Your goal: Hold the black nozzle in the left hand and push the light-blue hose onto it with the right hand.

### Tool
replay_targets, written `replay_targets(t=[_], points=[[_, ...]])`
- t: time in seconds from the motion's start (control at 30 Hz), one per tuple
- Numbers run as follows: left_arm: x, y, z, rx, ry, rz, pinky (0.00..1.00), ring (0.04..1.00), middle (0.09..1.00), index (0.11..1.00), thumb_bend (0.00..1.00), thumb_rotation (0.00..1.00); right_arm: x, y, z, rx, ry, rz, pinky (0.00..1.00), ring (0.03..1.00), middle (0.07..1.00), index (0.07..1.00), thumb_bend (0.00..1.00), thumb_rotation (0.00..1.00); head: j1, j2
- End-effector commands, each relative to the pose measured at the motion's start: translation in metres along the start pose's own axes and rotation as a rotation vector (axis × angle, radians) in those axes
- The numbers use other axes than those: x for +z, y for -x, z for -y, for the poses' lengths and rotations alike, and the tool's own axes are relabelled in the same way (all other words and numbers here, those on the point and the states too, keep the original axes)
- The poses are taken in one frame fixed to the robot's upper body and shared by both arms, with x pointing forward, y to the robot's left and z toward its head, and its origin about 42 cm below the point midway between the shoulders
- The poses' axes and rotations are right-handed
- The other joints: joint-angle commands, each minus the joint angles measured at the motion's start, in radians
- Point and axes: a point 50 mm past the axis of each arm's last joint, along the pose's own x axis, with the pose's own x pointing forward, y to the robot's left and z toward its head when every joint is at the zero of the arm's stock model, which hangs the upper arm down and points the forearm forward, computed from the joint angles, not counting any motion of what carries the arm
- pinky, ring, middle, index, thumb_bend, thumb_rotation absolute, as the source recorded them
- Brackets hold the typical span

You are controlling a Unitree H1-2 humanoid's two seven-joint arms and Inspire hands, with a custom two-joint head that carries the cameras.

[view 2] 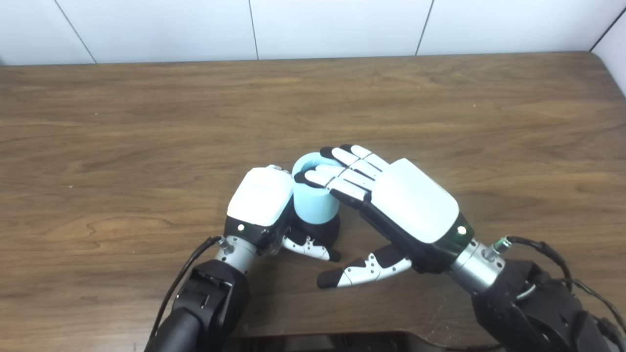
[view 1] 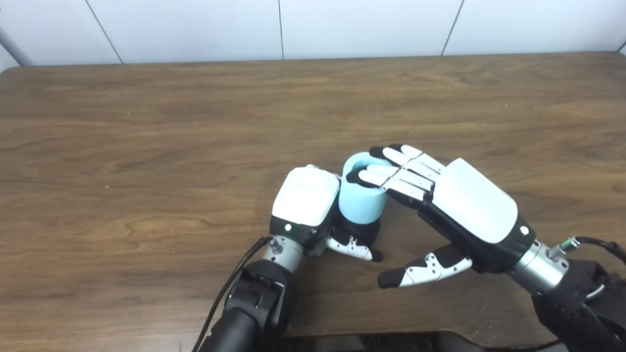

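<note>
On the brown wooden table (view 1: 146, 146), my left hand (view 1: 305, 203) grips the black plastic nozzle (view 1: 359, 231); my right hand (view 1: 459, 205) rests flat, fingers extended, atop the short light-blue hose (view 1: 359, 200) seated on it.

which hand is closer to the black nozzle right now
Left. The left hand wraps the black nozzle at its base. The right hand sits higher, fingers flat on the light-blue hose above it.

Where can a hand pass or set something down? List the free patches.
The wooden table lies bare left of the left hand, along the far wall edge, and right of the right hand. Crowded: the middle front, around the light-blue hose and black nozzle.
</note>
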Motion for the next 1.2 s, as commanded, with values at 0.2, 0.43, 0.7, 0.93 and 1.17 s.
replay_targets(t=[0.2, 0.43, 0.7, 0.93, 1.17], points=[[0.0, 0.002, -0.003, 0.028, 0.063, -0.012, 0.73, 0.589, 0.494, 0.484, 0.52, 0.0, -0.015, 0.017, -0.04, 0.329, -0.033, -0.079, 0.93, 0.866, 0.852, 0.841, 0.55, 0.96, -0.002, 0.0], [-0.005, 0.003, -0.001, 0.052, 0.163, -0.033, 0.71, 0.582, 0.477, 0.493, 0.52, 0.0, -0.017, 0.019, -0.033, 0.297, -0.036, -0.096, 0.91, 0.865, 0.851, 0.841, 0.55, 0.94, -0.002, 0.0], [-0.009, 0.003, 0.003, 0.087, 0.214, -0.034, 0.63, 0.568, 0.457, 0.498, 0.52, 0.0, -0.019, 0.021, -0.029, 0.286, -0.037, -0.101, 0.9, 0.87, 0.854, 0.844, 0.56, 0.96, 0.001, 0.001], [-0.008, 0.002, 0.002, 0.059, 0.197, -0.036, 0.67, 0.587, 0.48, 0.491, 0.52, 0.0, -0.015, 0.015, -0.011, 0.154, -0.071, -0.071, 0.9, 0.871, 0.857, 0.849, 0.54, 0.92, 0.004, -0.002], [-0.007, 0.001, 0.001, 0.05, 0.191, -0.033, 0.66, 0.575, 0.482, 0.488, 0.52, 0.0, -0.006, 0.009, 0.023, -0.008, -0.048, -0.027, 0.88, 0.874, 0.89, 0.875, 0.53, 1.0, 0.001, -0.006]])
